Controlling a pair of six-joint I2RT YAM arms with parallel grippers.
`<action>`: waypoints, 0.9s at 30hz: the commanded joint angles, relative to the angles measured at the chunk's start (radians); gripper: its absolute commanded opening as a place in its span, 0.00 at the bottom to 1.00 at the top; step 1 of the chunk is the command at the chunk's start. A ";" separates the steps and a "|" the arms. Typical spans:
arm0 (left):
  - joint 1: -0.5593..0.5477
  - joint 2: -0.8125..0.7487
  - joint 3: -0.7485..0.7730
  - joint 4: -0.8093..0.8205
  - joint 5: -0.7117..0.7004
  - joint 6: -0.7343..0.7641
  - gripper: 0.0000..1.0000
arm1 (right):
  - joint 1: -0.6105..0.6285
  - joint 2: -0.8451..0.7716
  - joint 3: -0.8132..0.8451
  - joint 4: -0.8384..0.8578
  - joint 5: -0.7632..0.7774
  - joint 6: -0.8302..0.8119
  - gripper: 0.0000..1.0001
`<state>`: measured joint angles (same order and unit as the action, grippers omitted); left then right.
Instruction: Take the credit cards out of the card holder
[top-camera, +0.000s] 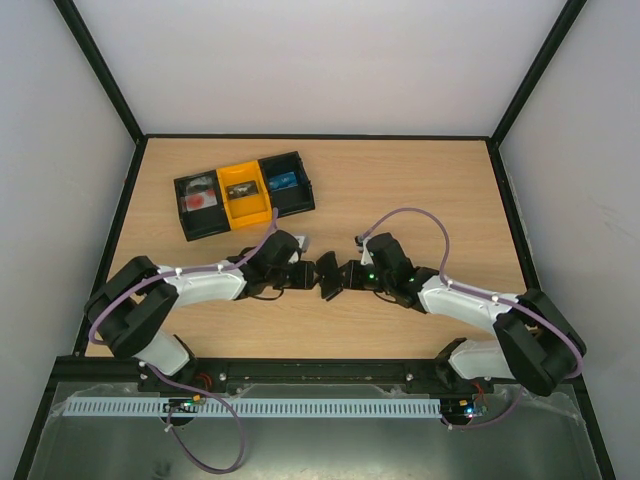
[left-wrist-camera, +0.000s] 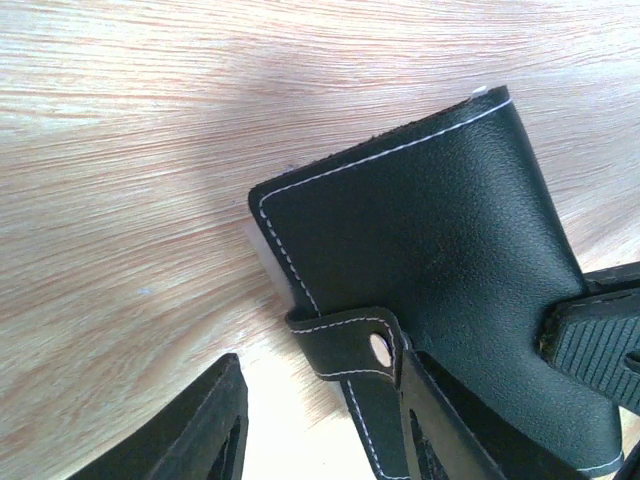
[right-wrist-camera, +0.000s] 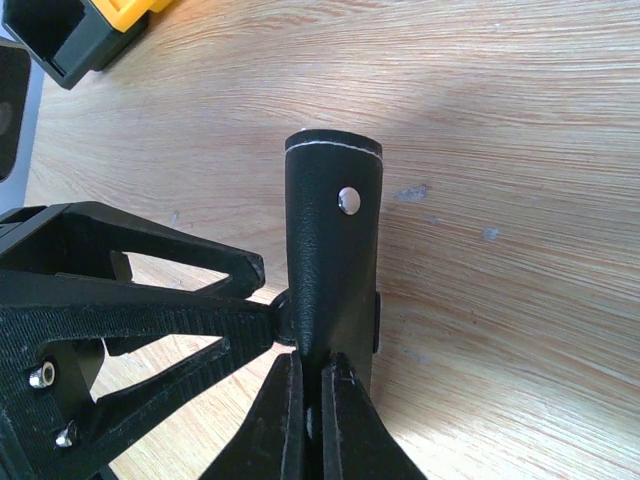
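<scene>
The right pincer is clamped tight on one end of the black card holder, which sits between the two arms near the middle of the table. The left pincer has its jaws apart: one finger touches the holder's side, the other is clear of it. A pale sliver peeks from the holder's edge, perhaps a card. The black-and-yellow tray lies well apart.

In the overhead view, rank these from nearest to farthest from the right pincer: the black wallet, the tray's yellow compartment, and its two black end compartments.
1. Black stitched leather wallet, clamped in the right pincer.
2. Tray's right black compartment, with something blue inside.
3. Yellow middle compartment.
4. Left black compartment, far left.
</scene>
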<state>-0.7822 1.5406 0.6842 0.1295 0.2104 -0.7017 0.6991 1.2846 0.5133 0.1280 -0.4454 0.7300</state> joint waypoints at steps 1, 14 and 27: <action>0.000 -0.019 -0.024 -0.055 -0.045 0.005 0.43 | 0.005 -0.037 0.021 -0.007 0.025 -0.014 0.02; -0.001 -0.104 -0.084 0.040 0.057 -0.057 0.50 | 0.004 -0.040 -0.004 0.024 0.045 -0.008 0.02; -0.018 0.030 -0.001 0.106 0.098 -0.078 0.50 | 0.005 -0.042 -0.004 0.036 0.021 -0.011 0.02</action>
<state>-0.7921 1.5223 0.6296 0.2276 0.3027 -0.7929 0.7006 1.2640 0.5129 0.1184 -0.4202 0.7254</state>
